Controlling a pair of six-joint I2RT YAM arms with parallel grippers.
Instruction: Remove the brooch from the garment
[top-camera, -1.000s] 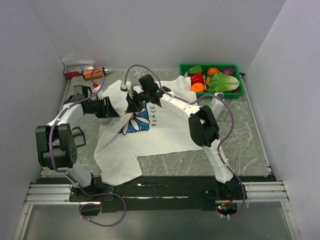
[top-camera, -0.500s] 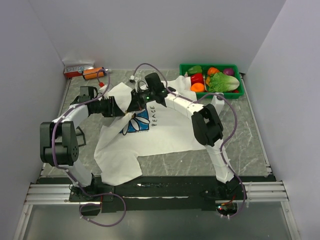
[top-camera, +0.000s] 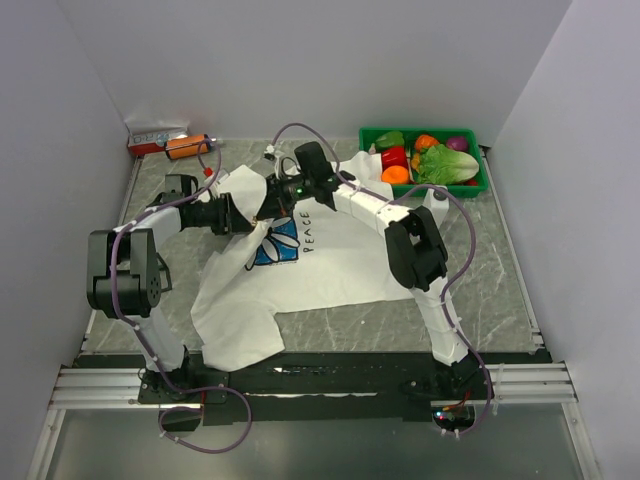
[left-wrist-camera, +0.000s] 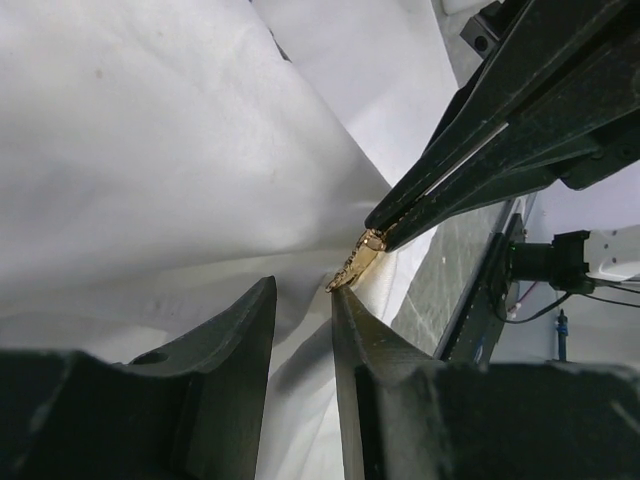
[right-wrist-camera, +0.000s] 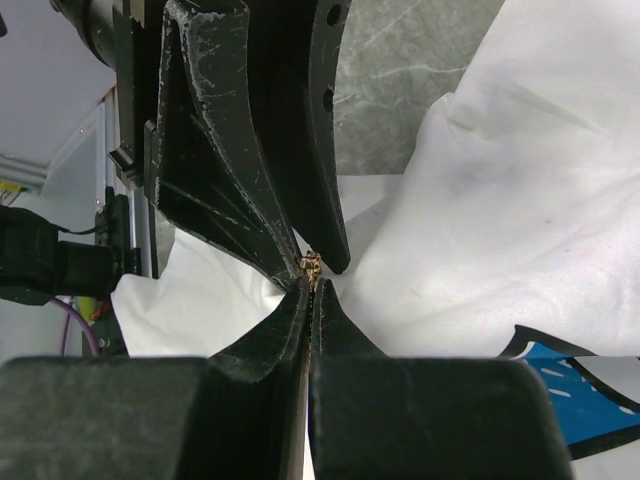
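Marbled grey table (top-camera: 480, 270). White T-shirt (top-camera: 335, 260) mid-table: soft, limp, lifts with any pull. Left hand (left-wrist-camera: 300, 295) part open at fabric fold. Right hand (right-wrist-camera: 308, 290) clamped on gold brooch (left-wrist-camera: 357, 262) at raised far-left shirt peak. Tiny, stiff, light, likely slippery; best gripped across body.

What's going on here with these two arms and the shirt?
Over the white T-shirt, the right gripper is shut on the small gold brooch, while the left gripper is part open at a raised fold of the shirt right beside it. The brooch sits against the cloth; it isn't clearly free yet.
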